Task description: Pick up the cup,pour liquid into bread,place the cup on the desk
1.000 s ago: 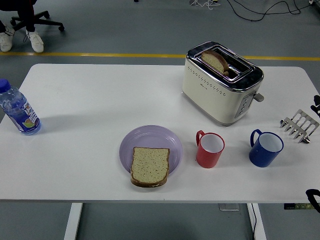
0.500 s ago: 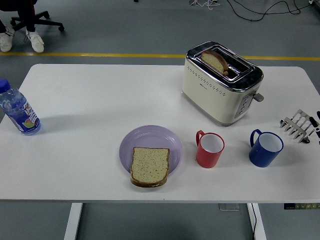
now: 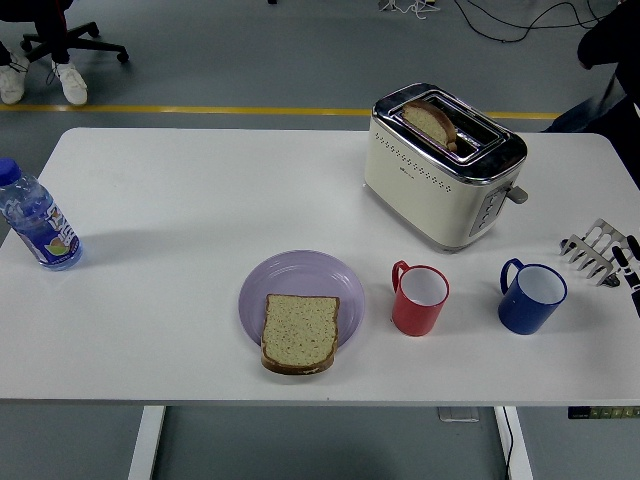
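Two cups, red cup and blue cup, near toaster; bread slice on purple plate. We can't tell right robot hand state at edge.

The white table carries a water bottle, toaster, purple plate, red cup, blue cup and metal rack.

Grey floor, yellow line, office chair.
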Controlling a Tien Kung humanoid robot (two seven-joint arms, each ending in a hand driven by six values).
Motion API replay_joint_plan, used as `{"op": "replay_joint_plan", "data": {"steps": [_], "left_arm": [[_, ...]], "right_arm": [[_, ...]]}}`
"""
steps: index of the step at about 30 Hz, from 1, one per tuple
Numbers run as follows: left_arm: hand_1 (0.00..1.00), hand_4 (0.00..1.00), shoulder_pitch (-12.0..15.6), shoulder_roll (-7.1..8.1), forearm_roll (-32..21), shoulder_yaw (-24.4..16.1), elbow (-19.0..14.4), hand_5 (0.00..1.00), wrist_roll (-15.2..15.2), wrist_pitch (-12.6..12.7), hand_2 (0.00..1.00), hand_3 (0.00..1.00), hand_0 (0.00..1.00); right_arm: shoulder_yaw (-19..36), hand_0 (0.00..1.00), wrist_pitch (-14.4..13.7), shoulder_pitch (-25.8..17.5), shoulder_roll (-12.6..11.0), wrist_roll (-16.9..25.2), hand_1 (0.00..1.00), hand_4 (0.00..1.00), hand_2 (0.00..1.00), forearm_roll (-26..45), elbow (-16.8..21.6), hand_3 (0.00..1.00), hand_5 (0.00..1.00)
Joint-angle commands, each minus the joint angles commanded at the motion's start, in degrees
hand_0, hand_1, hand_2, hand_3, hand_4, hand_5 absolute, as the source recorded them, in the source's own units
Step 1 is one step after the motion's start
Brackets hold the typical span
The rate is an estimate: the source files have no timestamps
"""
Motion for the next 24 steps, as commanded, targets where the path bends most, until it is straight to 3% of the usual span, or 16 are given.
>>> {"op": "replay_joint_plan", "data": {"steps": [4, 8, 24], "left_arm": [[0.577, 0.371, -0.09, 0.04, -0.36, 0.34, 0.00, 0.992, -0.08, -0.01, 0.615, 0.555, 0.622], [0.577, 0.371, -0.36, 0.06, -0.41, 0.27, 0.00, 0.993, -0.11, 0.00, 0.614, 0.556, 0.622], [0.577, 0.371, -0.65, 0.05, -1.04, 1.13, 0.00, 0.991, -0.23, 0.03, 0.614, 0.555, 0.622]], "right_arm": [[0.19, 0.579, 1.40, 0.18, 0.09, 0.21, 0.520, 0.616, 0.597, 0.45, -0.62, 0.579, 0.033], [-0.27, 0.579, 4.78, 0.46, 0.22, 1.93, 0.521, 0.615, 0.600, -1.77, -1.33, 0.579, 0.035], [-0.47, 0.575, 3.86, 1.03, 0.57, 3.65, 0.524, 0.600, 0.601, -1.26, -3.29, 0.582, 0.033]]}}
